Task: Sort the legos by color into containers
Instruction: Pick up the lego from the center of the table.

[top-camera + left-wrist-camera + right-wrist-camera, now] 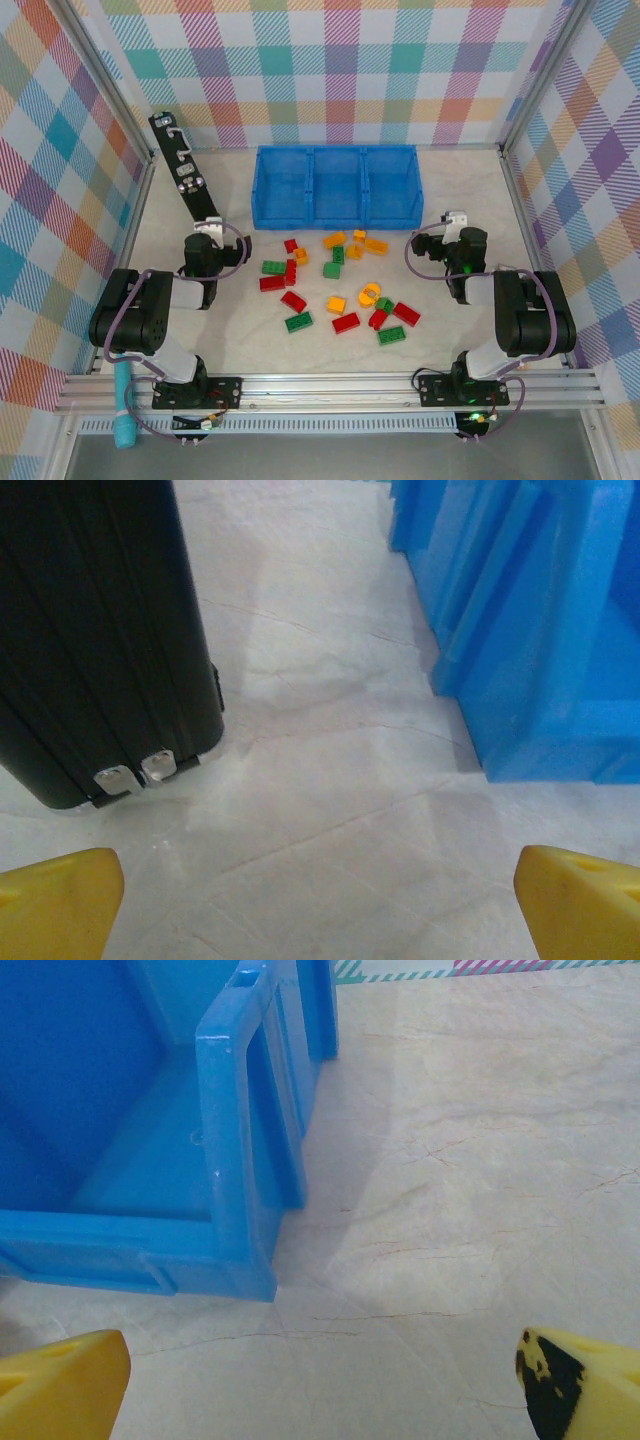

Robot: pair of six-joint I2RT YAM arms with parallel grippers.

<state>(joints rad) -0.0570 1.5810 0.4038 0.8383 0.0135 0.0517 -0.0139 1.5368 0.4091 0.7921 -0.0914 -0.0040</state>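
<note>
Several red, green and orange legos lie scattered mid-table, among them a red brick (272,283), a green brick (298,322) and an orange brick (335,240). Behind them stands the blue tray (335,208) with three joined compartments, all bare inside. My left gripper (207,230) is left of the pile, open, near the tray's left corner (530,630); its yellow fingertips (55,905) stand wide apart over bare table. My right gripper (452,228) is right of the pile, open beside the tray's right corner (235,1160), with nothing between its fingertips (60,1385).
A long black bar (185,175) with white marks lies slanted at the back left, its end (100,630) close ahead of the left gripper. Checked walls enclose the table on three sides. A teal tube (124,415) hangs by the left base.
</note>
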